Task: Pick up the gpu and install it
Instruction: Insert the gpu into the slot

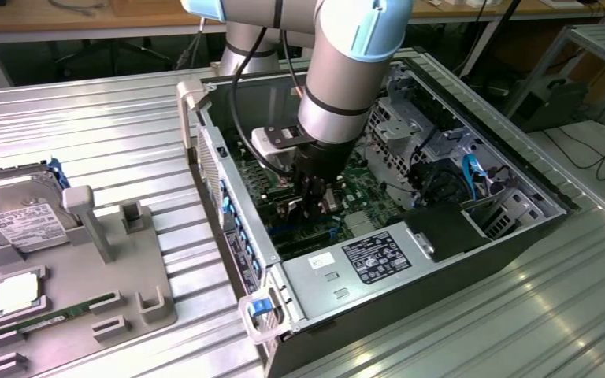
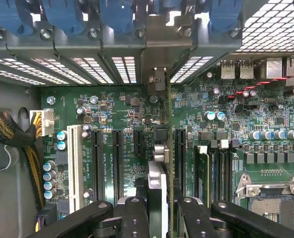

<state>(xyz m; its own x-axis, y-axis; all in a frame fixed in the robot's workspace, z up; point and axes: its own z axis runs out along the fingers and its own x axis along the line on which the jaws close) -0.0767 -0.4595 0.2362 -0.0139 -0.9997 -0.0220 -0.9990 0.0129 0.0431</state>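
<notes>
Gripped edge-on in the claw (image 2: 157, 210), the gpu (image 2: 157, 148) is held inside the open computer case (image 1: 513, 206), its long axis parallel to the motherboard (image 2: 122, 114) expansion slots (image 2: 179, 153) directly beneath.

Place: robotics lab or workshop
Counter (image 1: 103, 134): ribbed aluminium (slotted profile)
Work: open PC case (image 1: 387, 236), motherboard (image 2: 127, 129) exposed
Fixture: grey parts tray (image 1: 92, 276)
Background: wooden desks (image 1: 29, 16), floor cables (image 1: 597, 157)
</notes>
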